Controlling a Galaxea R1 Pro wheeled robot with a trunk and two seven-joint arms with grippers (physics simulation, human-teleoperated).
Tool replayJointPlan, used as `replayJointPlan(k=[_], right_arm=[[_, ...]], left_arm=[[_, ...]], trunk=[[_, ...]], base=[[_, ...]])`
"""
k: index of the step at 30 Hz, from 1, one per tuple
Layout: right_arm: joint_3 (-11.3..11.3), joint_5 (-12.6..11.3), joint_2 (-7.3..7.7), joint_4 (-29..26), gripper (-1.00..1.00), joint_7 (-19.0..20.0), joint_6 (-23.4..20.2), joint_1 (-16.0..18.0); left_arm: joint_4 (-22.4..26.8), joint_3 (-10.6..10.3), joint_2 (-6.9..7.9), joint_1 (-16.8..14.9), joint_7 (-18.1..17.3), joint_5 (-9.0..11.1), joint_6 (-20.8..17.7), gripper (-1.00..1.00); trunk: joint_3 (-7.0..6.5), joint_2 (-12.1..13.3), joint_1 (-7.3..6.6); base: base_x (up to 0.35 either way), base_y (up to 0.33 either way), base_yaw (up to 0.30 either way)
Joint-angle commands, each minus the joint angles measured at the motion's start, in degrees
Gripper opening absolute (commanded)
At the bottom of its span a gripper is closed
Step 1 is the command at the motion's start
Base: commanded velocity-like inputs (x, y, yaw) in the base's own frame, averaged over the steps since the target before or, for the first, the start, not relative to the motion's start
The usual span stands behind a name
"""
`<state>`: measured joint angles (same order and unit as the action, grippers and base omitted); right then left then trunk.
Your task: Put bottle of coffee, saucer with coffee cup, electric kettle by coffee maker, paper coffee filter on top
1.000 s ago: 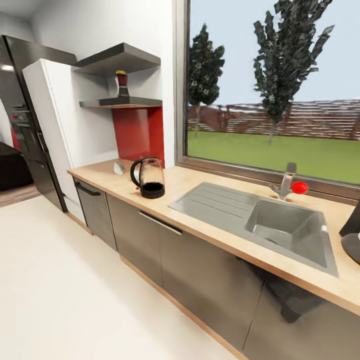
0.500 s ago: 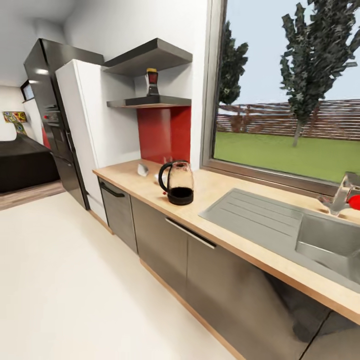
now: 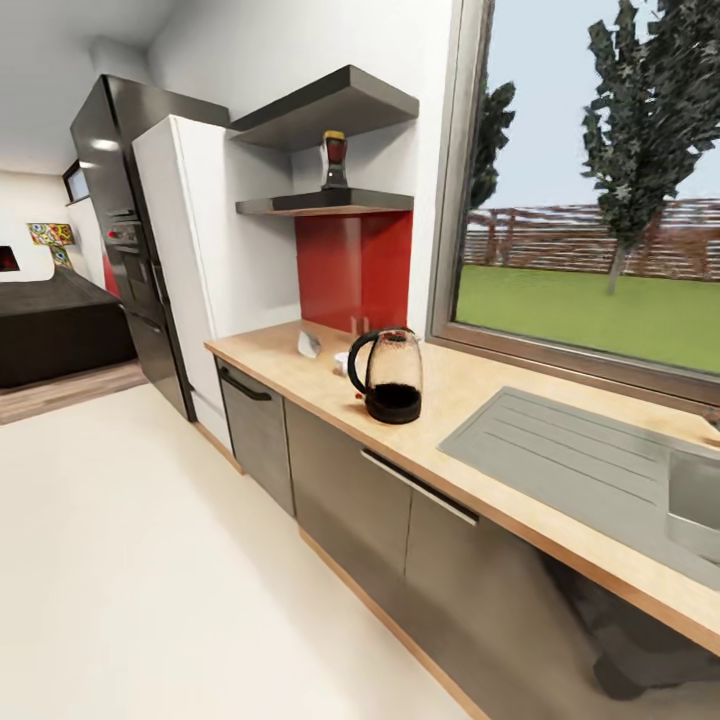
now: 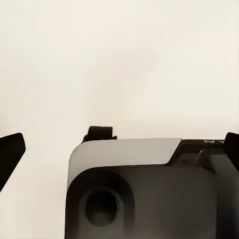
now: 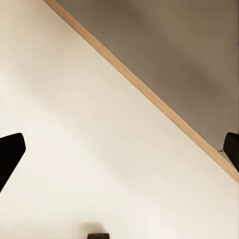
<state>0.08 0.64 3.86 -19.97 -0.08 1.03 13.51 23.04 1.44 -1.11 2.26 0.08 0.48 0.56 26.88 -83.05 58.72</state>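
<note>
Red splashback marks the spot we care about: above it, on the lower of two dark wall shelves, stands the bottle of coffee, upright, its long axis vertical, high on the wall at the far left end of the wooden countertop. Below and nearer to us on that counter stands the electric kettle, handle turned to the left, with a small pale thing beyond it that we cannot identify for sure; it may be the paper filter. We see no coffee maker from the head camera, so its place is unknown to us here. Our left gripper hangs over bare pale floor with its dark fingertips wide apart and nothing between them; our right gripper is likewise spread and empty, looking down at the floor where it meets the base strip of the cabinets. So both hands are low and well apart from the bottle, which lies ahead, up and to the left. We judge the left arm the likelier one for the shelf, but the base must first close in and the arm rise well above counter height before any reach makes sense.
</note>
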Motion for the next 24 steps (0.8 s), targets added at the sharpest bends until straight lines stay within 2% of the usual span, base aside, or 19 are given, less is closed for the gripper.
replayJointPlan(k=[1, 15, 24], right_arm=[[0.0, 0.1, 0.01, 0.0, 1.00, 0.0, 0.1, 0.0], [0.0, 0.1, 0.01, 0.1, 1.00, 0.0, 0.1, 0.0], [0.0, 0.1, 0.01, 0.1, 1.00, 0.0, 0.1, 0.0]], left_arm=[[0.1, 0.1, -0.03, 0.0, 0.0, 0.0, 0.1, 1.00], [0.1, 0.1, -0.03, 0.0, 0.0, 0.0, 0.1, 1.00], [0.1, 0.1, -0.03, 0.0, 0.0, 0.0, 0.1, 1.00]], trunk=[[0.05, 0.0, 0.01], [0.05, 0.0, 0.01], [0.05, 0.0, 0.01]], base=[[0.076, 0.143, 0.001], [0.042, 0.212, 0.000], [0.205, 0.222, 0.000]])
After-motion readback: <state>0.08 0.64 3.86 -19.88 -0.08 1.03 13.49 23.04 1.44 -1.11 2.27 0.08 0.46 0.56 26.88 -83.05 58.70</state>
